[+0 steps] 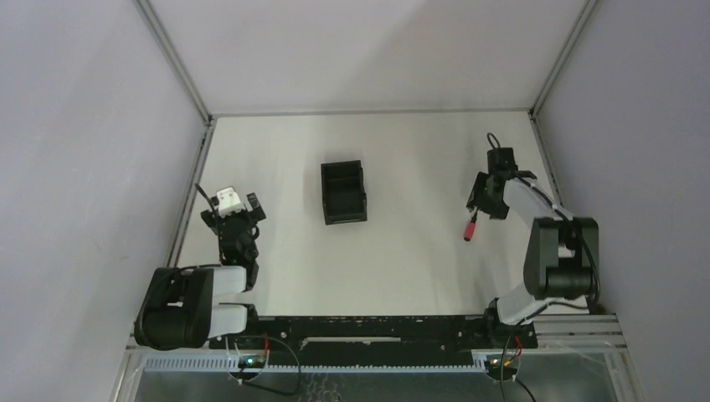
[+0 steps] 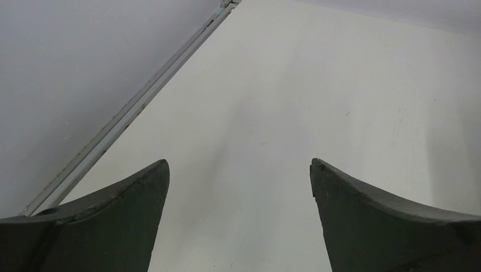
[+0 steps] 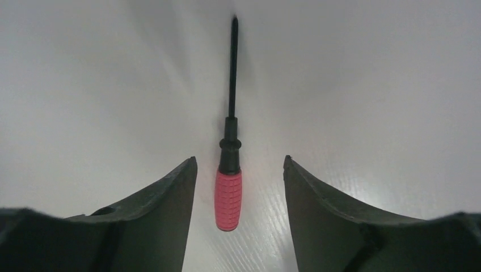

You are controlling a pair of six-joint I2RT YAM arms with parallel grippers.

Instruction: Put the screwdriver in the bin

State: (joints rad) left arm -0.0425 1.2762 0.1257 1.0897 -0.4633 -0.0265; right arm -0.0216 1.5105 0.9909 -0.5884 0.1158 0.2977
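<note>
Screwdriver (image 3: 228, 195) lies flat between the right fingers (image 3: 323, 215), open and clear of it, arm (image 1: 526, 199) bent down over it.

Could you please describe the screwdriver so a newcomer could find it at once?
On the white table, look at the right side, well to the right of the black bin. There the screwdriver lies flat between the open fingers of the right gripper; it is the only red-handled thing, with a thin dark shaft.
</note>
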